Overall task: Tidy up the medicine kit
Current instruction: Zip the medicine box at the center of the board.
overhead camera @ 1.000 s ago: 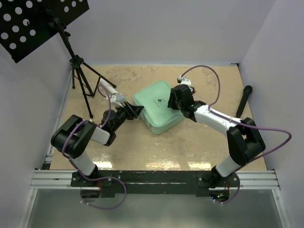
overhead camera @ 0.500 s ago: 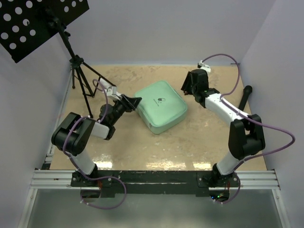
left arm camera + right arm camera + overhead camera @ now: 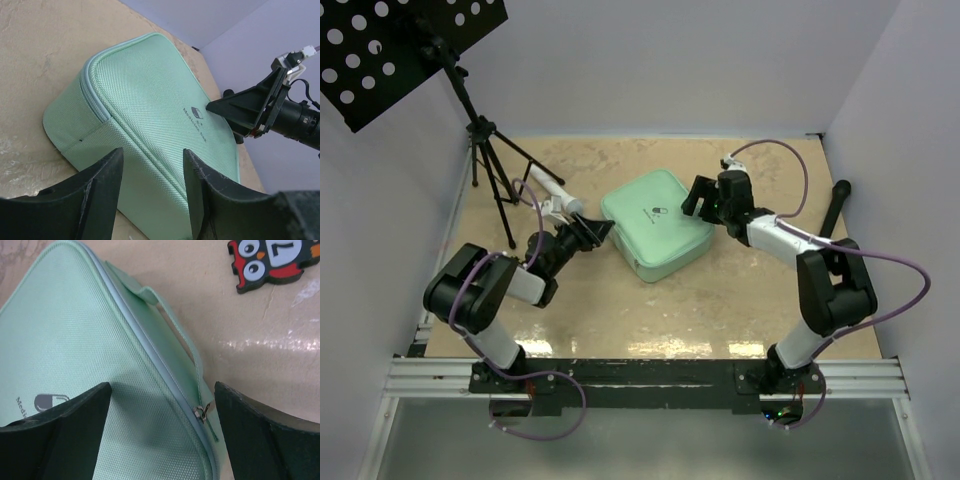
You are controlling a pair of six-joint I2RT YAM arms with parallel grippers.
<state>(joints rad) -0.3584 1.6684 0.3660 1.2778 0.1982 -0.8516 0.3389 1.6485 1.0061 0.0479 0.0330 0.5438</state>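
Mint medicine kit [image 3: 145,110], left pincer [image 3: 152,162] parted

One medicine kit [image 3: 655,222]; left pincer [image 3: 604,230] plus right pincer [image 3: 691,197], two; one owl gadget [image 3: 270,262]; one tripod [image 3: 485,140].

the medicine kit [image 3: 75,340] lid reads "med…"; owl gadget [image 3: 270,262] shows "7".

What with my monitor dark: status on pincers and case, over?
Left pincer open at corner of mint-green soft zip case. Right pincer open over its zipper pull. Case closed. Black-and-red owl gadget lies apart.
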